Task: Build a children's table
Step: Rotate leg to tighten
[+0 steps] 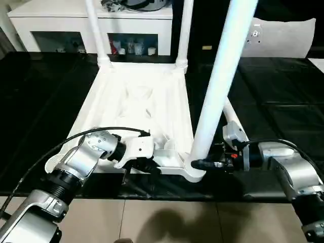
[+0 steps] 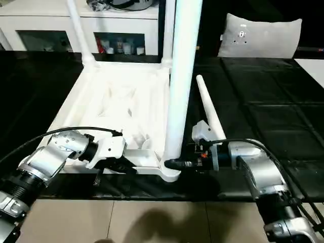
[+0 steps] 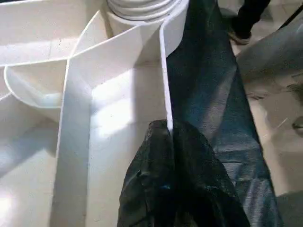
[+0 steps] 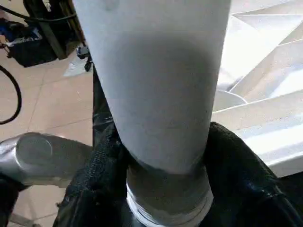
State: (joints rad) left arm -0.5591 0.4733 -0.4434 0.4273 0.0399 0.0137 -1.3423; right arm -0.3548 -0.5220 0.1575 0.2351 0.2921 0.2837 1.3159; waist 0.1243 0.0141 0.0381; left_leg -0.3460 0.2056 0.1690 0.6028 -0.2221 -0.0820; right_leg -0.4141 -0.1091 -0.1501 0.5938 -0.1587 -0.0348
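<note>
Right gripper is clamped around the base of a leg, right where it meets the near right corner socket of the tabletop. Left gripper is pinched on the tabletop's near edge wall, holding it down.

The tabletop lies upside down on the black table, ribs up. Two far legs are already standing in their sockets, and a fourth leg lies loose on the cloth just right of the tabletop.

Looks like step three: seating this leg. It stands nearly upright, leaning a bit right. Next it probably needs straightening and twisting or pushing home, while the left holds firm.
</note>
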